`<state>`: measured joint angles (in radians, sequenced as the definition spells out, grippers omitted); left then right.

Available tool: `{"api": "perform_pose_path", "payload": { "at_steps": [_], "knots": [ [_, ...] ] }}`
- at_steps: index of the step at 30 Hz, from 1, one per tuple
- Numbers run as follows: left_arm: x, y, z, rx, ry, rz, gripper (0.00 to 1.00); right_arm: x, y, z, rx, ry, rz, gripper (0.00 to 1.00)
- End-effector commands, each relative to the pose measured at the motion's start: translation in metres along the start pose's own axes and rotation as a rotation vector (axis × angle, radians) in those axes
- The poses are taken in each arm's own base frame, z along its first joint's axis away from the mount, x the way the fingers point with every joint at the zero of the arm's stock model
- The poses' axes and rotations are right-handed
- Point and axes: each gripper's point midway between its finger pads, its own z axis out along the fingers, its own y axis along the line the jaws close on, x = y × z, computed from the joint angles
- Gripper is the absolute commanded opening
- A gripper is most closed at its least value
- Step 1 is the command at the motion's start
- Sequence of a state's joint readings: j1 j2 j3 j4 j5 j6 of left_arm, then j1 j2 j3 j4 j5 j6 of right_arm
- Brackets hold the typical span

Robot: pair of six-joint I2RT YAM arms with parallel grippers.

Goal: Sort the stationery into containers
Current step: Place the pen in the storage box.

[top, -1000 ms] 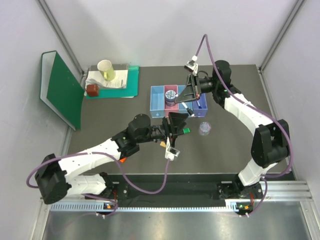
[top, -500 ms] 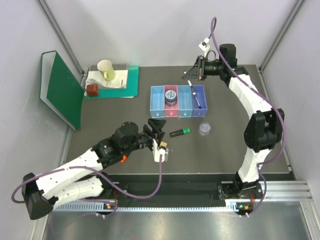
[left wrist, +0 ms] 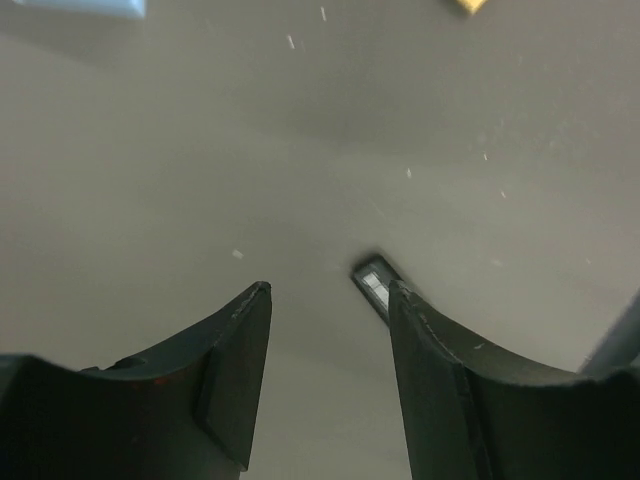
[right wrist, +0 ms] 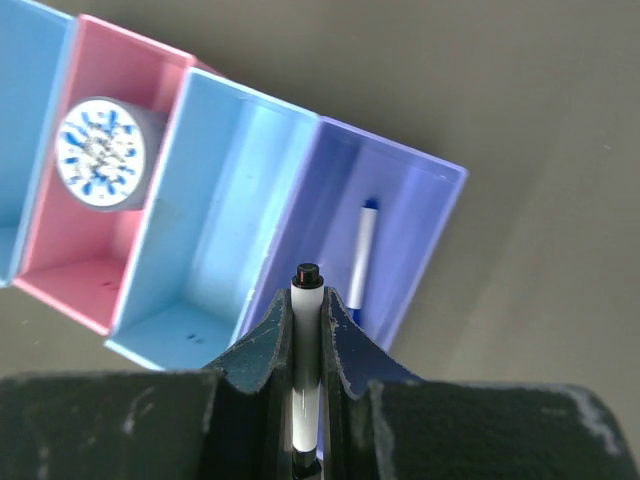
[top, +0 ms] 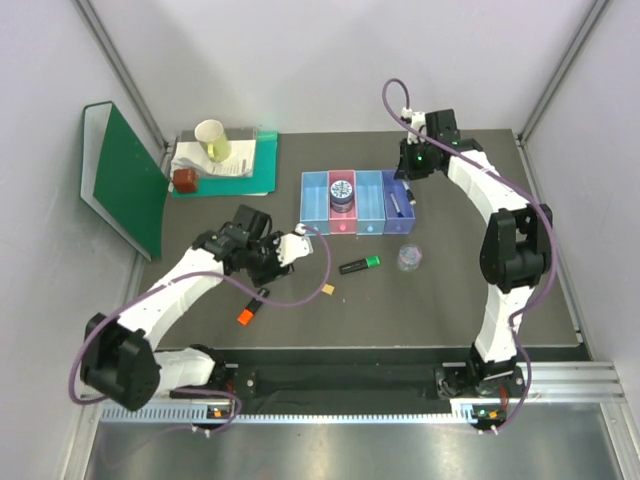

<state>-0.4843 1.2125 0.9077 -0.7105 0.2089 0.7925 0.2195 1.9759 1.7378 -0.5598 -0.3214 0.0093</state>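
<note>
Slim white pen (right wrist: 306,285) clenched in right jaws above purple bin (right wrist: 420,215) (second pen (right wrist: 362,255) inside); left jaws released, empty.

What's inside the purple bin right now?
One slim white pen with a blue end lies in the purple bin. The right hand, shut on a second pen, covers the bin's near end, so that part is hidden.

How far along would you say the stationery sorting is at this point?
Done: the patterned tin sits in the pink bin, one pen lies in the purple bin. In hand: the right gripper holds a white pen near that bin. Left on the table: green-capped highlighter, orange-capped highlighter, clear tub, tan block.
</note>
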Motion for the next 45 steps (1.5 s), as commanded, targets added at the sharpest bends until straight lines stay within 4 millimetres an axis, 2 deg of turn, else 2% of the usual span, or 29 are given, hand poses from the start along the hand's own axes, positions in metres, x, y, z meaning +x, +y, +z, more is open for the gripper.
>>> {"api": "perform_pose_path", "payload": {
  "at_steps": [1, 3, 6, 11, 17, 20, 23, 28, 33, 36, 42, 43, 45],
  "knots": [
    [0.012, -0.016, 0.002, 0.151, 0.022, -0.188, 0.55, -0.001, -0.029, 0.003, 0.135, -0.004, -0.059, 0.00],
    [0.018, -0.011, 0.005, 0.158, 0.028, -0.218, 0.56, 0.000, -0.030, 0.008, 0.134, 0.001, -0.058, 0.00],
    [0.031, -0.017, 0.016, 0.239, 0.070, -0.267, 0.56, 0.003, -0.028, 0.018, 0.131, 0.008, -0.055, 0.00],
    [0.042, -0.020, 0.022, 0.281, 0.095, -0.307, 0.55, 0.009, -0.020, 0.038, 0.109, 0.029, -0.064, 0.00],
    [0.061, -0.025, 0.027, 0.284, 0.158, -0.314, 0.55, 0.003, 0.001, 0.060, 0.077, 0.025, -0.088, 0.00],
    [0.071, -0.028, 0.028, 0.298, 0.184, -0.319, 0.55, 0.001, 0.006, 0.067, 0.070, 0.024, -0.096, 0.00],
    [0.075, -0.030, 0.031, 0.314, 0.192, -0.329, 0.54, 0.000, 0.003, 0.072, 0.080, 0.023, -0.100, 0.00],
    [0.080, -0.039, 0.039, 0.358, 0.203, -0.348, 0.44, 0.004, -0.004, 0.075, 0.094, 0.034, -0.100, 0.00],
    [0.083, -0.048, 0.041, 0.401, 0.209, -0.361, 0.47, 0.003, -0.004, 0.073, 0.095, 0.033, -0.107, 0.02],
    [0.084, -0.049, 0.043, 0.405, 0.215, -0.366, 0.48, 0.003, -0.005, 0.072, 0.100, 0.031, -0.108, 0.07],
    [0.094, -0.052, 0.050, 0.391, 0.240, -0.371, 0.48, 0.004, -0.006, 0.070, 0.100, 0.034, -0.112, 0.39],
    [0.098, -0.055, 0.051, 0.394, 0.253, -0.378, 0.48, 0.003, -0.006, 0.069, 0.100, 0.032, -0.113, 0.48],
    [0.101, -0.057, 0.053, 0.395, 0.263, -0.383, 0.49, 0.004, -0.005, 0.068, 0.097, 0.034, -0.114, 0.56]
  ]
}}
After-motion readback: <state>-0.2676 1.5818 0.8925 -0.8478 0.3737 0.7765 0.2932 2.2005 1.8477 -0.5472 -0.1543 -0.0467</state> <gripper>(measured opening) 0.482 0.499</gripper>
